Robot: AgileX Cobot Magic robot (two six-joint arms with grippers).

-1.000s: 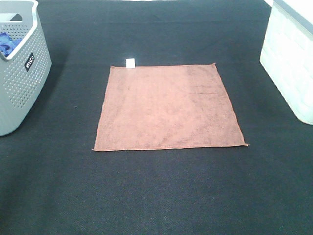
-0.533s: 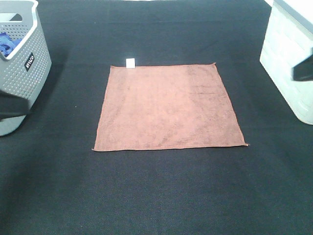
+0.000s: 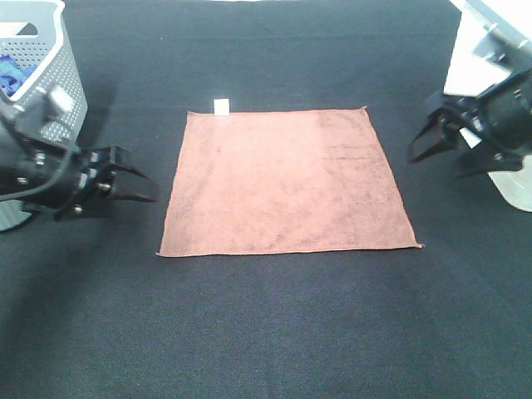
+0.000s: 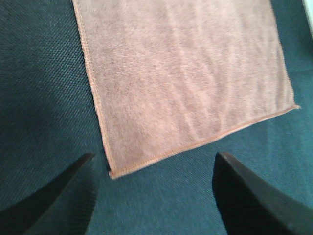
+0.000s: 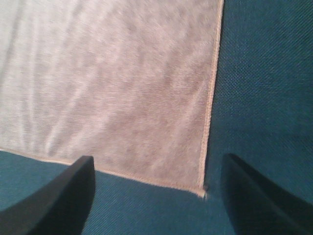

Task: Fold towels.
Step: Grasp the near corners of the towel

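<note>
Towel [image 3: 287, 181] lies flat and square in the middle of the dark table [image 3: 266, 332] in the high view, its small white tag [image 3: 221, 106] sticking out at the far edge. The left gripper [image 3: 146, 184] hangs just beside the towel's left edge, jaws apart, in front of a grey basket [image 3: 73, 75] holding a blue cloth [image 3: 7, 76]. The right gripper [image 3: 434, 162] hovers near the right edge, jaws also apart, by a white basket [image 3: 462, 62].

From the left wrist, the spread fingers [image 4: 49, 196] frame one corner of the towel without touching it.

From the right wrist, the spread fingers [image 5: 58, 196] frame a corner too, clear of the cloth.
</note>
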